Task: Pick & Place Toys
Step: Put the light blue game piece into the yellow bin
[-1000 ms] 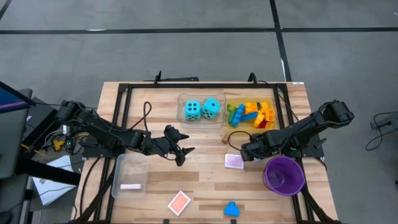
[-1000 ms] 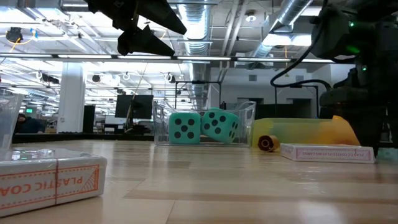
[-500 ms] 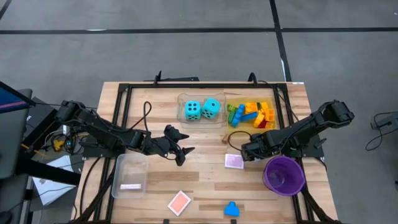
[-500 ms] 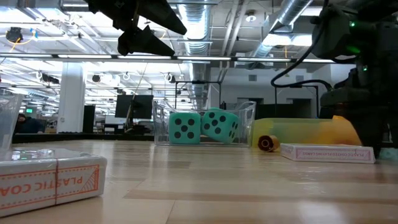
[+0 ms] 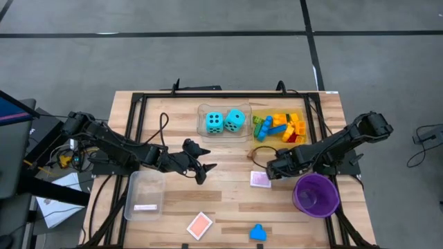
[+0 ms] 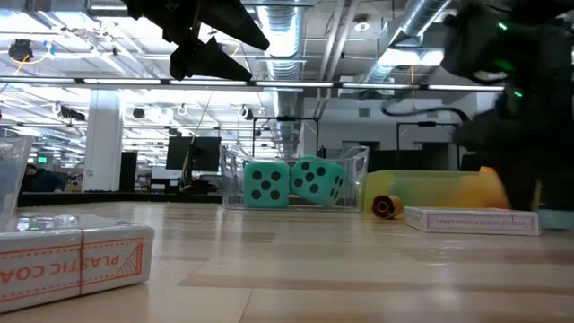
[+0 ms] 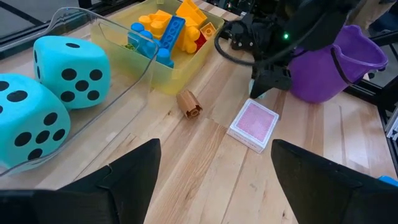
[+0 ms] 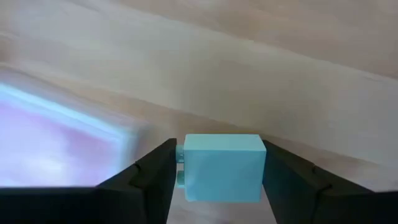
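My right gripper point(image 5: 271, 169) is low over the table by the flat pink tile point(image 5: 261, 179) and is shut on a small light blue brick point(image 8: 222, 167). My left gripper point(image 5: 203, 171) hangs open and empty above the middle of the table. It shows from the side in the low view point(image 6: 215, 49). Two turquoise dice point(image 5: 224, 122) sit in a clear tray. Coloured bricks point(image 5: 280, 128) lie in the yellow tray. An orange tile point(image 5: 199, 225) and a blue brick point(image 5: 257, 232) lie flat near the front edge. My right gripper pinches the light blue brick by its two opposite side faces point(image 8: 186, 171) between its two fingers. The fingers point down at the table from above. The brick sits level between them, over bare wood beside the pink tile point(image 8: 56, 146). Whether it touches the wood, I cannot tell.
The purple bowl point(image 5: 316, 194) stands just right of my right gripper. An empty clear tray point(image 5: 145, 195) lies at the front left. A small brown cylinder point(image 7: 189, 102) lies between the yellow tray and the pink tile. Black frame bars run along the table's edges.
My right arm has shifted a little toward the table's left, by the pink tile. It shows blurred in the low view.
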You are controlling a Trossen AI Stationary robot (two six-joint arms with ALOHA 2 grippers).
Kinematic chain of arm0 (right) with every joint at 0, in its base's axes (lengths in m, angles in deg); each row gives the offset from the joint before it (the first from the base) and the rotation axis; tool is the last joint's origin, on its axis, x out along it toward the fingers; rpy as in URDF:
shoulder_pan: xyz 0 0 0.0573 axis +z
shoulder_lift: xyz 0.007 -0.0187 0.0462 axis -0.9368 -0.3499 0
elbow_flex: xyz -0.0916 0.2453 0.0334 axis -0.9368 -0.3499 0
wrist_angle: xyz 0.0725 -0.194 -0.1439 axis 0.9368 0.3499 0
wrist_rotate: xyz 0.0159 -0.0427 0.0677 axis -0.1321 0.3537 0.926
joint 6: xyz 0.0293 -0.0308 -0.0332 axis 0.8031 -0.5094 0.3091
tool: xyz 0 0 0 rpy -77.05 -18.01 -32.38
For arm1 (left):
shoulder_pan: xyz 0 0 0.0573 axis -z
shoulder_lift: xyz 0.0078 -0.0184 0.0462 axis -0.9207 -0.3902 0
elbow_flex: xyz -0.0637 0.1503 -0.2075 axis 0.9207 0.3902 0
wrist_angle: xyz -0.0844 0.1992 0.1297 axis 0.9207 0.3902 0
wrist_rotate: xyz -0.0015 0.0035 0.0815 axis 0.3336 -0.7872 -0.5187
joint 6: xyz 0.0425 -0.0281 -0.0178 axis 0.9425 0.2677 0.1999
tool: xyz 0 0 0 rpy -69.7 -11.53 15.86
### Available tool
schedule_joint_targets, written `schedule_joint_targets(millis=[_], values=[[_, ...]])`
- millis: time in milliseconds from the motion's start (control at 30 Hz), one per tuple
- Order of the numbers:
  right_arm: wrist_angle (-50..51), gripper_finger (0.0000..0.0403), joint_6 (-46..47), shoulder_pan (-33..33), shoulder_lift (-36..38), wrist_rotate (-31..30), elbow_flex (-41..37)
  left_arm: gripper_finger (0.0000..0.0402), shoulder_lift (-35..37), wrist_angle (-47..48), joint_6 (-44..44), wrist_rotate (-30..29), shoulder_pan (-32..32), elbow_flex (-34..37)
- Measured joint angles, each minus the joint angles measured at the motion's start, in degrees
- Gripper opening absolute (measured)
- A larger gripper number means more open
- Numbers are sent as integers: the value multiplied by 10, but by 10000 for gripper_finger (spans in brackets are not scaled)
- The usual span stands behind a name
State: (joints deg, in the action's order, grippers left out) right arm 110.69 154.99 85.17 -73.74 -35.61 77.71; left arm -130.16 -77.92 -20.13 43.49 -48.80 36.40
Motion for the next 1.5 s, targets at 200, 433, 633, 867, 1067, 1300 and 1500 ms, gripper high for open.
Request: schedule_joint_targets(millis=[200, 433, 633, 867, 1067, 1300, 1500], values=[[2, 206, -13, -8, 1, -21, 29, 301, 0, 0, 0, 0, 0, 0], [10, 196, -46, -20, 1, -46, 72, 301, 0, 0, 0, 0, 0, 0], [29, 205, -89, -47, 2, -68, 104, 301, 0, 0, 0, 0, 0, 0], [75, 198, -160, -95, 2, -88, 151, 301, 0, 0, 0, 0, 0, 0], [93, 202, -219, -153, 8, -100, 169, 301, 0, 0, 0, 0, 0, 0], [111, 202, -274, -219, 31, -103, 168, 301, 0, 0, -1, 0, 0, 0], [122, 202, -304, -271, 39, -115, 168, 301, 0, 0, -1, 0, 0, 0]])
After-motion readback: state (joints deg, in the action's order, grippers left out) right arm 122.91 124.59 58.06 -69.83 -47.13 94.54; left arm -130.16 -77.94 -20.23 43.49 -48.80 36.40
